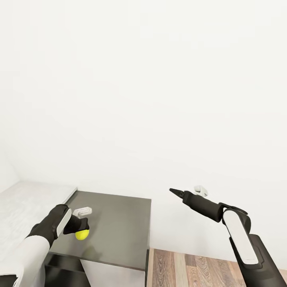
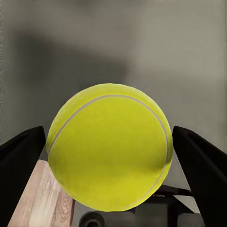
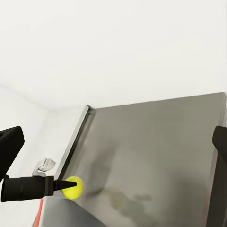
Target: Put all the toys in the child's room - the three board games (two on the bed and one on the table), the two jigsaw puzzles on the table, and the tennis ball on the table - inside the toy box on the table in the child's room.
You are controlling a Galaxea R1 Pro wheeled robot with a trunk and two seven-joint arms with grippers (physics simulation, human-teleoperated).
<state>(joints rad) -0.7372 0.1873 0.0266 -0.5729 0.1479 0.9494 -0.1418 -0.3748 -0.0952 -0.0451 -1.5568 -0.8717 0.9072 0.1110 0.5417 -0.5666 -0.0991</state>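
left claw (image 1: 81, 230) shut round the tennis ball (image 1: 82, 234) — right claw (image 1: 174, 191) gaping, empty.

The bench (image 1: 119, 223) stood against the white wall, its lower dark grey top beside the light grey one, over wood-plank floor (image 1: 187, 267).

No readable text, labels or numbers anywhere.

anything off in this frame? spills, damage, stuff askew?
Nothing stands out. The left gripper holds the ball between its jaws above the dark desk section, whose top looks clean and undamaged. The right gripper is held out beyond the desk's edge, jaws open.
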